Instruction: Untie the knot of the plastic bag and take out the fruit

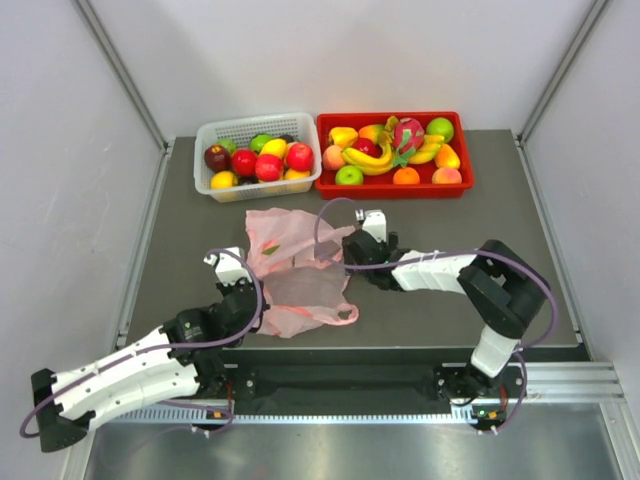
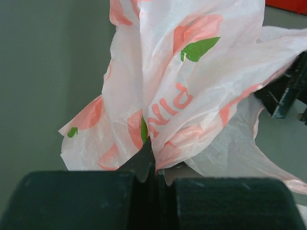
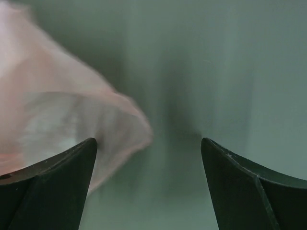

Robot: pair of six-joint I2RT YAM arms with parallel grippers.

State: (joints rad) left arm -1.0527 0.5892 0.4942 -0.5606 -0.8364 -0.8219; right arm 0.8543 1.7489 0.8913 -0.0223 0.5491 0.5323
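Tools: two, one bag between them

Left tool is clamped on a fold of the single pink plastic bag, crumpled mid-worktop. Right tool gapes wide at the bag's right edge. Beyond, one white basket and one red tray hold fruit.

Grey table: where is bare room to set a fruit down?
Two bare patches: left of the thin pink plastic bag, below the white slotted basket; and between the red plastic tray and the right arm. The middle is crowded: the bag, the left gripper clamped on it, the right gripper beside it.
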